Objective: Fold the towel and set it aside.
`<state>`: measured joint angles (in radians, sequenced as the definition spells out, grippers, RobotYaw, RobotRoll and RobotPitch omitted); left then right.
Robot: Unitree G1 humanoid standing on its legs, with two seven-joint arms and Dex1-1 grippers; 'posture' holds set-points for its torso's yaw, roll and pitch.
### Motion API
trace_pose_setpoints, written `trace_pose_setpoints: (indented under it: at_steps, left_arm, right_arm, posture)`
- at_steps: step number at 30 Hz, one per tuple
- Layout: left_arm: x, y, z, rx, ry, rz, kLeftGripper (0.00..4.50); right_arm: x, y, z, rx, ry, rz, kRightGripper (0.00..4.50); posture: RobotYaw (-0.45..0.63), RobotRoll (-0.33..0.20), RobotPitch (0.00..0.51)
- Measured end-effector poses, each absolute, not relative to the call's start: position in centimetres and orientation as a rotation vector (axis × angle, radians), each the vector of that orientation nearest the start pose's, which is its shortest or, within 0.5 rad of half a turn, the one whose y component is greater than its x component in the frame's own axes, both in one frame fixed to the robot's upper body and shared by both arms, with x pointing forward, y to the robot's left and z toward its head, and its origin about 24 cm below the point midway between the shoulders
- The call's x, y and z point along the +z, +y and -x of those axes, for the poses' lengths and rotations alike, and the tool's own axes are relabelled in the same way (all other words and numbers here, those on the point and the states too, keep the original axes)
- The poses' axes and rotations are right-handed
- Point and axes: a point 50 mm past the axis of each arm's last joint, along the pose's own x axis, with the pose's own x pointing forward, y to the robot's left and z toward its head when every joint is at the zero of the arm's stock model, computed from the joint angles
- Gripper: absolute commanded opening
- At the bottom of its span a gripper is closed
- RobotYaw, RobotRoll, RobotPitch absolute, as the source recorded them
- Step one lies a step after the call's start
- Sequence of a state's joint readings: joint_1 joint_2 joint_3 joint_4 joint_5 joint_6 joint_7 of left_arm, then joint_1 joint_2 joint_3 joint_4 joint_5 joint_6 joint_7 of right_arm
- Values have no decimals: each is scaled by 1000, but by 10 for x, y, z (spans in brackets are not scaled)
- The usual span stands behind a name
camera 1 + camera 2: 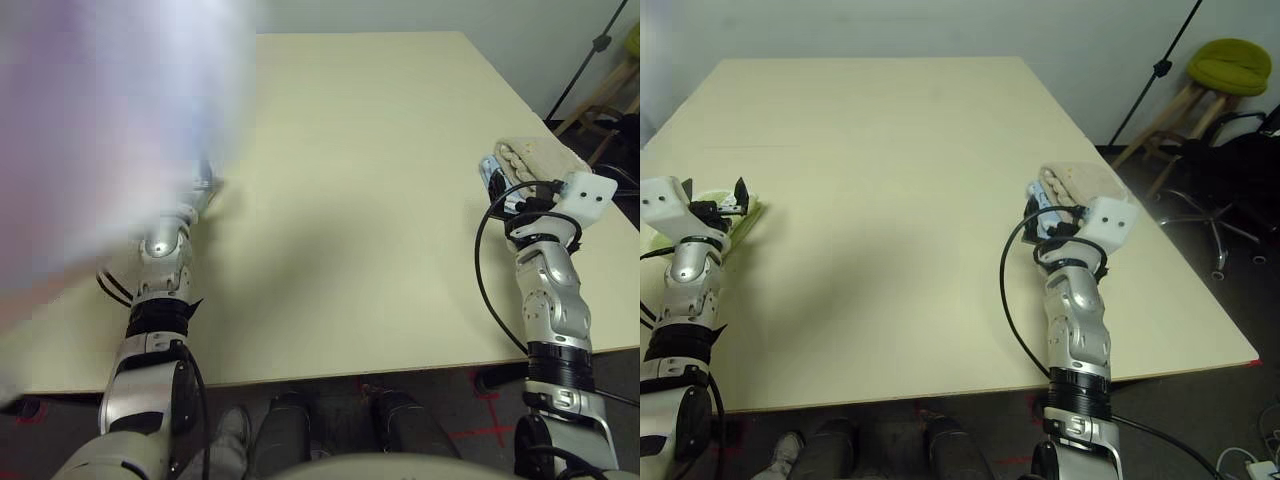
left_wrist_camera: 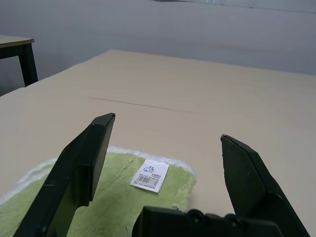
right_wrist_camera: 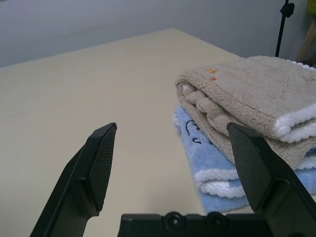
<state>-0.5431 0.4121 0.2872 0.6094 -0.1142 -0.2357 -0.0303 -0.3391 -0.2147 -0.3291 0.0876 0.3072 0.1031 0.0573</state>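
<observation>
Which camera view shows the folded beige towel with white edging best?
The right wrist view: the folded beige terry towel appears large, with its orange motif and white stitched edge, on the folded light blue cloth. Both eye views show it small, beyond the right gripper. I cannot make it out in the left wrist view.

Nubbly beige terry towel (image 3: 256, 94) with white stitched edging tops plush blue cloth (image 3: 212, 163) on a smooth, matt tabletop (image 1: 870, 230); across the table, fuzzy lime-green cloth (image 2: 116, 197) bears a smooth white label (image 2: 149, 176).
</observation>
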Motion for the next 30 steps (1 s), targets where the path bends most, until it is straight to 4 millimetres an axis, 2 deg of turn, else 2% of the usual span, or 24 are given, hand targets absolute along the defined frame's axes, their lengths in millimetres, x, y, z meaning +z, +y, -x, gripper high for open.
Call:
trace_pose_setpoints:
  at_steps: [5,6,10,14,15,20,24,30]
  left_arm:
    - [125,286,-336,269,-246,-154,4500]
    - [125,286,-336,269,-246,-154,4500]
    - [124,286,-335,272,-250,-152,4500]
    - [124,285,-335,279,-262,-139,4500]
    - [123,284,-335,281,-264,-134,4500]
    - [117,284,-333,273,-246,-129,4500]
    - [117,286,-332,257,-237,-135,4500]
    - [128,289,-336,241,-255,-140,4500]
  right_arm:
    - [128,-245,-307,-161,-231,-144,4484]
    - [132,-246,-308,-160,-241,-136,4484]
    - [141,-248,-312,-148,-265,-120,4484]
    - [139,-252,-314,-142,-244,-101,4484]
    - [140,-253,-314,-140,-244,-95,4484]
    - [152,-255,-318,-132,-273,-57,4484]
    - [151,-255,-317,-134,-269,-54,4484]
    - [144,-256,-315,-140,-250,-56,4484]
  posture:
    - [21,0,133]
    - [25,0,115]
    - [40,0,98]
    - [34,0,107]
    - [5,0,123]
    - [-33,0,137]
    - [-43,0,136]
    - [-42,0,125]
